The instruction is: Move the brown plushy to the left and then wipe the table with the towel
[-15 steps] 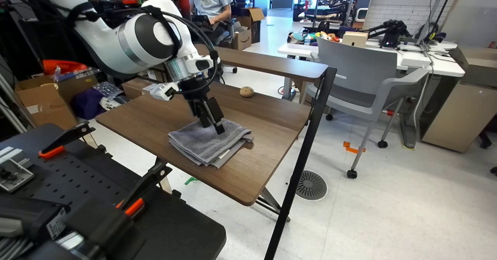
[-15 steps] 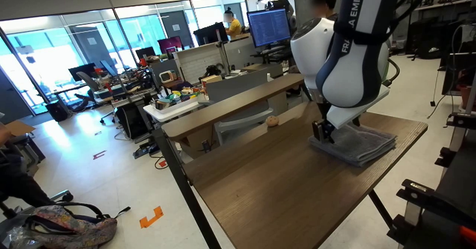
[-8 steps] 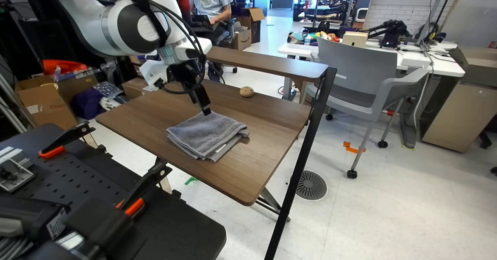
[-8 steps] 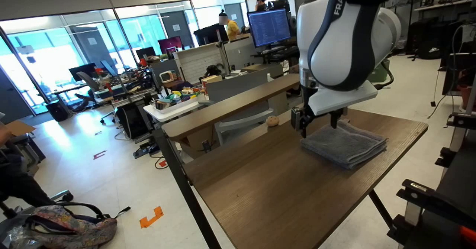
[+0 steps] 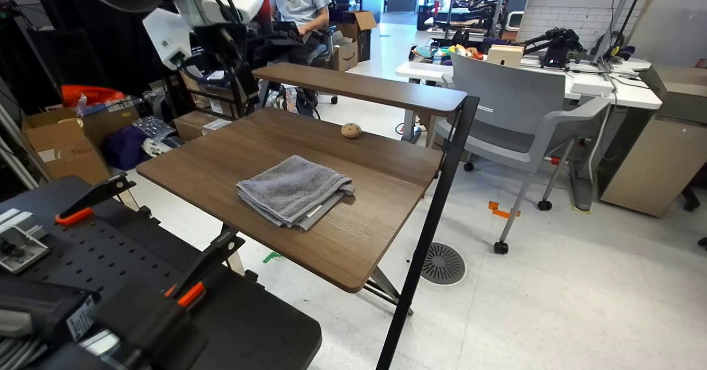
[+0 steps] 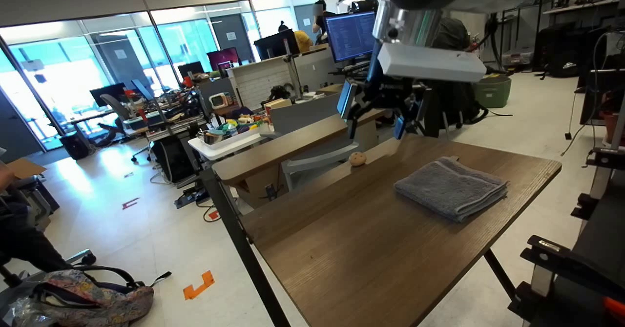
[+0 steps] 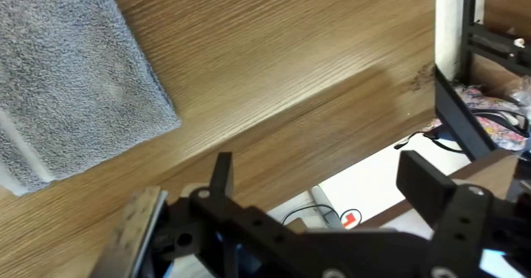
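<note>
So we've got the towel (image 5: 295, 188) lying folded on the table (image 5: 193, 165), gray with a paler stripe by one edge, and the layers don't quite line up along one side. The brown plushy (image 5: 351, 131) sits on the same table, well apart from the towel, right near the long edge on the raised shelf (image 5: 375, 91) side. We can spot it in both exterior views. Our gripper (image 6: 375, 129) is up in the air, apart from both of them, and its fingers (image 7: 222, 174) are spread wide. In the wrist view we get the towel's corner over at the left, and between the fingertips there's the table's edge with a bit of white floor (image 7: 365, 182) beyond it. We also see a gray chair (image 5: 508, 102) near the shelf and somebody in a pale shirt (image 5: 301, 0) sitting further back.
</note>
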Motion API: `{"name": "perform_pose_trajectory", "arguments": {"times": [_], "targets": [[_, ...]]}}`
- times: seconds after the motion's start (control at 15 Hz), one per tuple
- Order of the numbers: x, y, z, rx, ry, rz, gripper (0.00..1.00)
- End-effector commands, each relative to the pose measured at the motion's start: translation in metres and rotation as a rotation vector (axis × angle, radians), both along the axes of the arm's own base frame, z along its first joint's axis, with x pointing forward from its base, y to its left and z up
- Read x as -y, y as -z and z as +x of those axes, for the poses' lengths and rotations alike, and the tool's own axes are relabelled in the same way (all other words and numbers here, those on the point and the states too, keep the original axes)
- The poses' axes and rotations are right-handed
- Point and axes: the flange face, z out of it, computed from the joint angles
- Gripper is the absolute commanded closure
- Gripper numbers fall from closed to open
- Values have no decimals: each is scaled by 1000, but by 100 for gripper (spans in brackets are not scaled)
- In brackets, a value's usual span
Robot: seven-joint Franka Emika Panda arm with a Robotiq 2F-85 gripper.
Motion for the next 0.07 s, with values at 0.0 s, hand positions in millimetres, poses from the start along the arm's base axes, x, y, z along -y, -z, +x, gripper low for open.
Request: {"name": "perform_pose_trajectory", "arguments": {"times": [0.0], "targets": [[-2, -6, -3, 4, -3, 2, 0]]}}
